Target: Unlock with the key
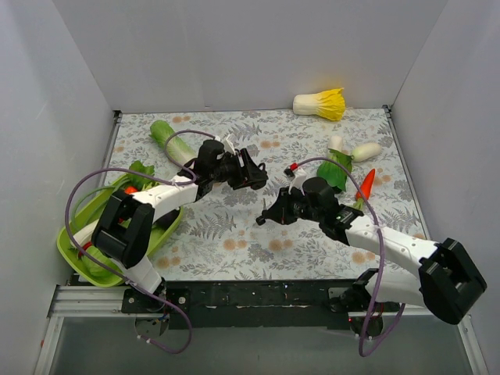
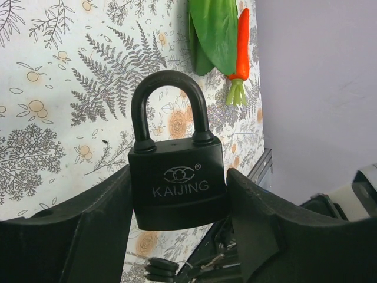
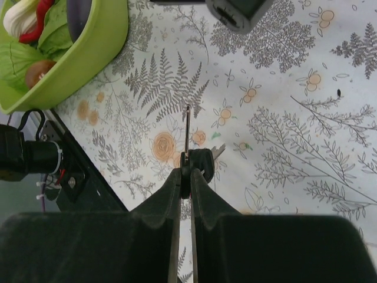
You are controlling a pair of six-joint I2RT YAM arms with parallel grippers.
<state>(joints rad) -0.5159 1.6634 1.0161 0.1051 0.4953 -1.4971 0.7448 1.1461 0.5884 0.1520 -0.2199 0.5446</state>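
My left gripper (image 1: 251,175) is shut on a black padlock (image 2: 177,183) marked KAIJING, clamped by its body sides between both fingers. The shackle (image 2: 169,100) is closed. It hangs above the patterned cloth at the table's middle. My right gripper (image 3: 185,172) is shut on the black head of a key (image 3: 187,132), whose thin metal blade points away from the fingers. A second key hangs beside it. In the top view the right gripper (image 1: 275,212) sits a little below and right of the padlock (image 1: 255,176), apart from it. The spare keys (image 2: 158,268) show under the padlock.
A green tray (image 1: 72,248) of vegetables sits at the front left. A carrot (image 1: 366,186), leafy greens (image 1: 337,170), a white radish (image 1: 364,151), a napa cabbage (image 1: 321,103) and a long green vegetable (image 1: 169,137) lie around the far side. White walls enclose the table.
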